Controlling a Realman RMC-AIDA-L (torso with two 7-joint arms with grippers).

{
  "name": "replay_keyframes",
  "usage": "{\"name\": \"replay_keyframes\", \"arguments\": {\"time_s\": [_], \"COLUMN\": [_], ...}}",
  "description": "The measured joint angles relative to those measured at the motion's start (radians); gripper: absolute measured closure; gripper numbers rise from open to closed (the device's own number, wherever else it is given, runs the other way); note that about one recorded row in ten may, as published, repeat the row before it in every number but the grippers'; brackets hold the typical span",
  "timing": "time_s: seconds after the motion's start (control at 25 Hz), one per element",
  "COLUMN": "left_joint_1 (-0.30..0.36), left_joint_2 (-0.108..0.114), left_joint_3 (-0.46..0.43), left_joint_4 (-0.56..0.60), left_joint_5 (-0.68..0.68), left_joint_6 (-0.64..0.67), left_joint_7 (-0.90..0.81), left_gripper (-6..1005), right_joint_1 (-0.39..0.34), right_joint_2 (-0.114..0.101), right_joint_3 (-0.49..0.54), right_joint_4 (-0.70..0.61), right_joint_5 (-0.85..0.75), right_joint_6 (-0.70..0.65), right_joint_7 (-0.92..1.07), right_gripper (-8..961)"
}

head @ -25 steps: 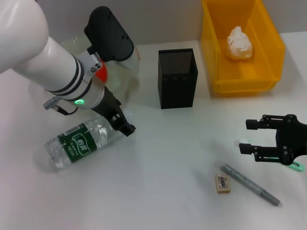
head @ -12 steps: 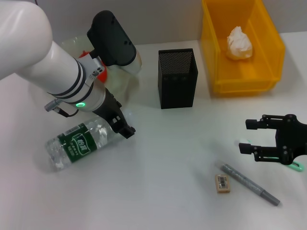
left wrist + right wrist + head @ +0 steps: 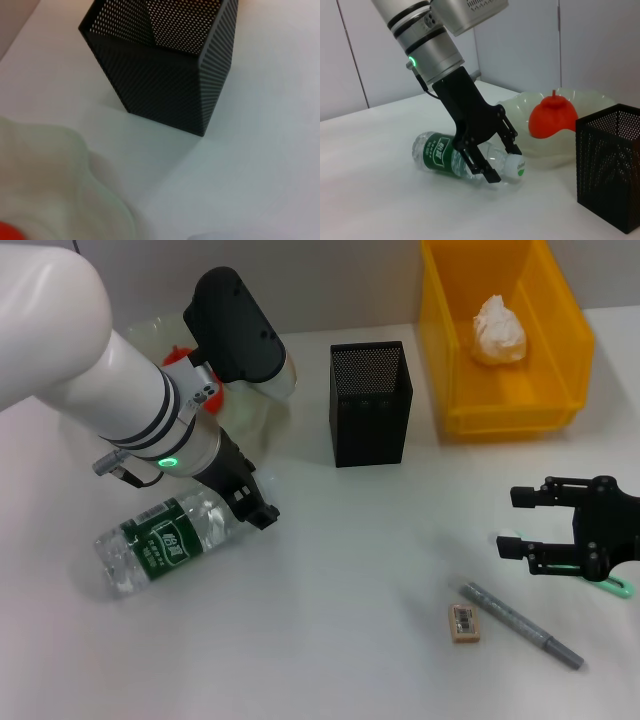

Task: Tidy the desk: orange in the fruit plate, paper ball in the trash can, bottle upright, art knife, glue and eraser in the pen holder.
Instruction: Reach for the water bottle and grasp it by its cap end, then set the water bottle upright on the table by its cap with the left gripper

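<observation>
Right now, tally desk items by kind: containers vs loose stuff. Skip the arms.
Containers: 3 - fruit plate, pen holder, trash can
Held in containers: 2 - orange, paper ball
Loose on desk: 4 - bottle, eraser, grey pen-like tool, green-handled tool
Total: 9

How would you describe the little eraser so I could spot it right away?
Start at the big yellow trash can at the desk's far right, then come toward the near edge, past the right pincer. The eraser lies flat beside a grey pen. It is the small beige block with a white barcode sticker, much shorter than the pen.
</observation>
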Motion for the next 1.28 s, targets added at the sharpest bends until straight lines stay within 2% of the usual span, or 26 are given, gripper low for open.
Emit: {"name": "replay_keyframes", "arguments": {"time_s": [0.08,0.28,0.56,0.92,1.28], "left_joint_1": [0.000,0.000,-0.001,-0.003,0.003], "left_joint_2": [0.000,0.000,0.000,0.000,0.000], "left_joint_3": [0.000,0.000,0.000,0.000,0.040], "left_joint_4": [0.001,0.005,0.009,0.014,0.005], "left_joint_5": [0.000,0.000,-0.006,-0.019,-0.046], "left_joint_6": [0.002,0.010,0.044,0.043,0.003], "left_joint_7": [0.000,0.001,0.014,0.024,0.039], "left_gripper": [324,318,415,410,413], "right_joint_1": [0.001,0.002,0.004,0.004,0.004], "right_joint_2": [0.000,0.000,-0.002,-0.003,-0.004], "right_joint_3": [0.000,0.000,0.000,0.000,0.000], "right_joint_4": [0.000,0.000,0.000,0.000,0.011], "right_joint_5": [0.000,0.000,0.000,0.001,0.005], "right_joint_6": [0.000,0.000,0.000,0.000,0.000], "right_joint_7": [0.000,0.000,0.004,0.005,0.006], "right_gripper": [258,257,257,257,257]}}
